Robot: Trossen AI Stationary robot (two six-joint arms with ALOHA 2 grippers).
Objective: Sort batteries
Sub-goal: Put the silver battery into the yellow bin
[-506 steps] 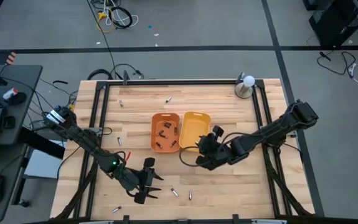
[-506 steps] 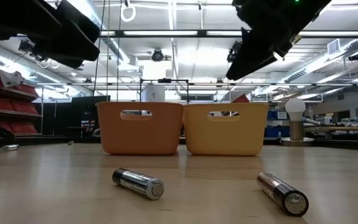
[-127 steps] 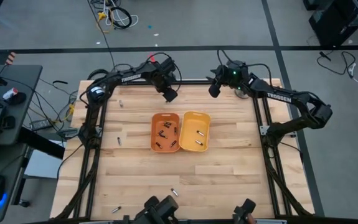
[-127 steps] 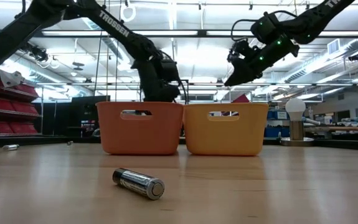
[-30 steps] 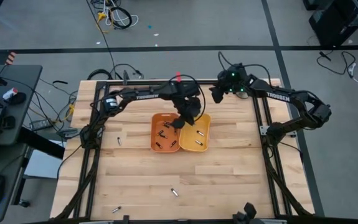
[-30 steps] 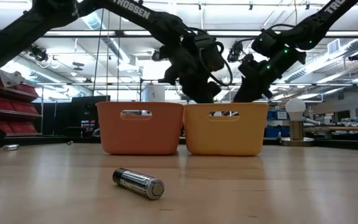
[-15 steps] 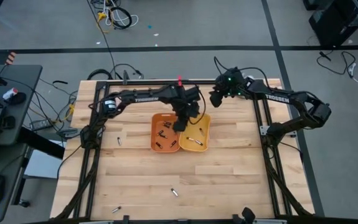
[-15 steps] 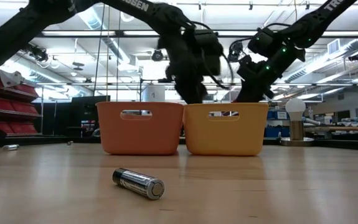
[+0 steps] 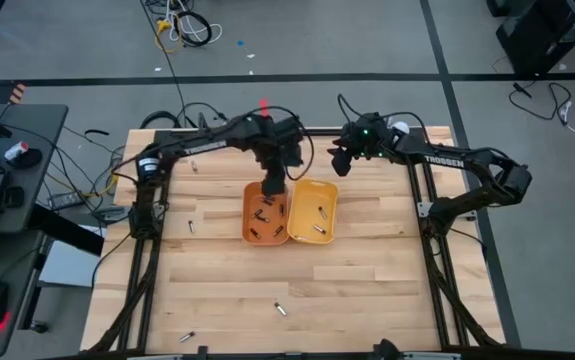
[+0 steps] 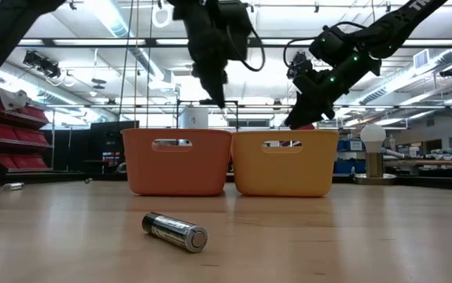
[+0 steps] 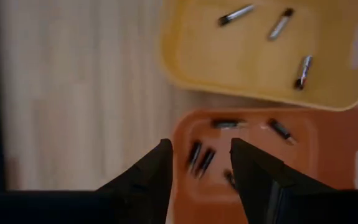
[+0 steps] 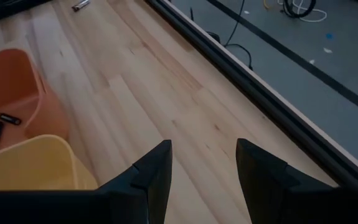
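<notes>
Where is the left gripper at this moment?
In the high view the left gripper hangs, empty, over the far end of the orange tray, just left of the yellow tray.

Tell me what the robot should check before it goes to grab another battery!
1. Left gripper empty with fingers apart: ok.
2. Right gripper empty with fingers apart: ok.
3. Orange bin and yellow bin upright, side by side: ok.
4. Loose batteries left on the table, such as the near one: ok, some remain.
5. Arms apart from each other: ok, left gripper is above the orange bin, right gripper near the table's far edge.
</notes>
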